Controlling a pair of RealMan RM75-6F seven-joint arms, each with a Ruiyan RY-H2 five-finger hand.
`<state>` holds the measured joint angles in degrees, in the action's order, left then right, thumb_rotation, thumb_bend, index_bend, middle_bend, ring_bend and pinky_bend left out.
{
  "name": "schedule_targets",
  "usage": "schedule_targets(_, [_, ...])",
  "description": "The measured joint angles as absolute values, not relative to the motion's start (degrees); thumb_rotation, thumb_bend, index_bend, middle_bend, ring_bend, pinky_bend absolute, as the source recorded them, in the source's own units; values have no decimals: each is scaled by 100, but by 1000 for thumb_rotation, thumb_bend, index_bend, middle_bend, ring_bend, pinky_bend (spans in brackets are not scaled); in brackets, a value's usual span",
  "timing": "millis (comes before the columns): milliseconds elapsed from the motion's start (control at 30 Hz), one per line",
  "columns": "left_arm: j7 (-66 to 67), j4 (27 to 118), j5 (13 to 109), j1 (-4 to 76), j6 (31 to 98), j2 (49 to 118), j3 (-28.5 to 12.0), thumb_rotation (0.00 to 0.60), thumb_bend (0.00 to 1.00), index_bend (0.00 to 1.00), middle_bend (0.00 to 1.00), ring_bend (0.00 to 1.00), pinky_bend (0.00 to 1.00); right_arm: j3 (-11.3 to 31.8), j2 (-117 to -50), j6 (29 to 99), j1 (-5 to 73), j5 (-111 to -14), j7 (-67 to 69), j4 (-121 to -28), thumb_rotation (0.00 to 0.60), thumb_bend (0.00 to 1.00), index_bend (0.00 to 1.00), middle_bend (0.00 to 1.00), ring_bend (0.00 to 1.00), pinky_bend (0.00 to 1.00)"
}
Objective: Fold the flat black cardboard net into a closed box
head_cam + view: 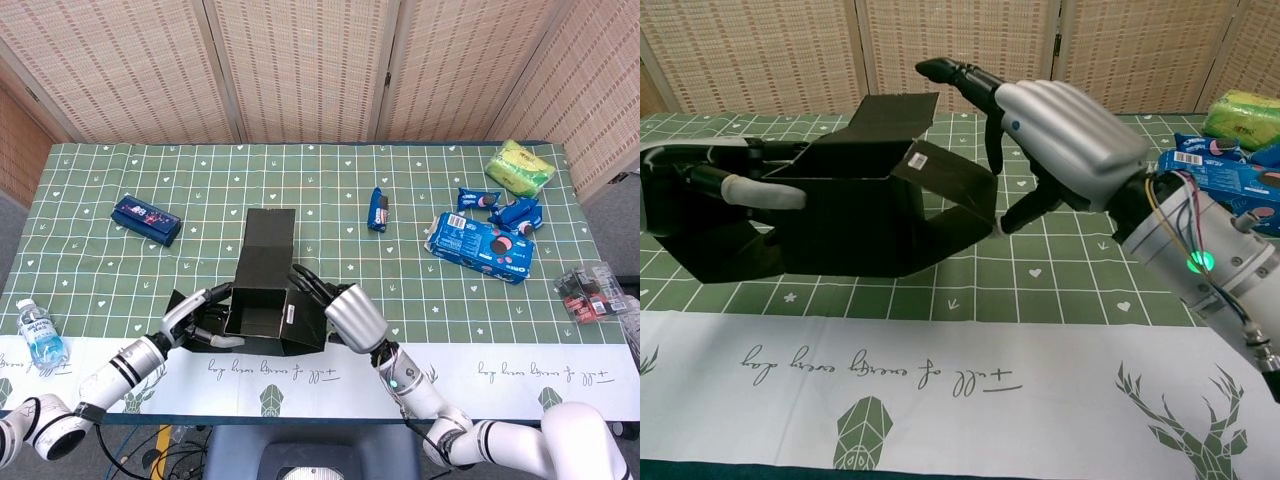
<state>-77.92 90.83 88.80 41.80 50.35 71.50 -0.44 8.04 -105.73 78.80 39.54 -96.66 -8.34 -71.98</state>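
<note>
The black cardboard box [258, 312] is held half folded in the air near the table's front edge, its walls up and its long lid flap [268, 236] reaching back over the cloth. My left hand [196, 321] grips the box's left side, with the thumb [768, 196] laid across the front wall [835, 228]. My right hand [345, 313] is at the box's right side with fingers spread, holding nothing. Its fingers touch the right side flap [952, 176], which leans inward over the opening. The box's inside is hidden in the chest view.
A dark blue pack [146, 220] lies back left and a water bottle [38, 336] front left. To the right are a small blue packet [378, 210], a cookie pack [480, 244], more blue packets [505, 209], a green bag [520, 166] and a red-black packet [590, 289].
</note>
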Motion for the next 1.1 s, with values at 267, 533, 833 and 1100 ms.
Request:
schedule_targets(267, [-7415,9050,8843,4183,4988,7278,-8,600,109,212,238,585,657,907,-10507,7664,4100,-9661,-1054,-7428,600,25,0,83,574,822])
schedule_targets(533, [-7021,8779,8852,4192,4949,7667,39,600,109,208,238,584,657,898,-10296,7061,4458,-9753,-1394,-7524,600,76,0,144,579,822])
schedule_targets(833, [-6536,8159,8865,4141,4983,8324,125,600,109,208,238,573,657,574,-10252,6481,4764,-9930,-1580,-7274,600,87,54,183,605,822])
schedule_targets(1100, [-6054,7679,8893,4028,5152,8791,195,600,109,195,238,563,656,386,-10390,6386,4894,-10084,-1430,-7002,600,202,101,212,619,822])
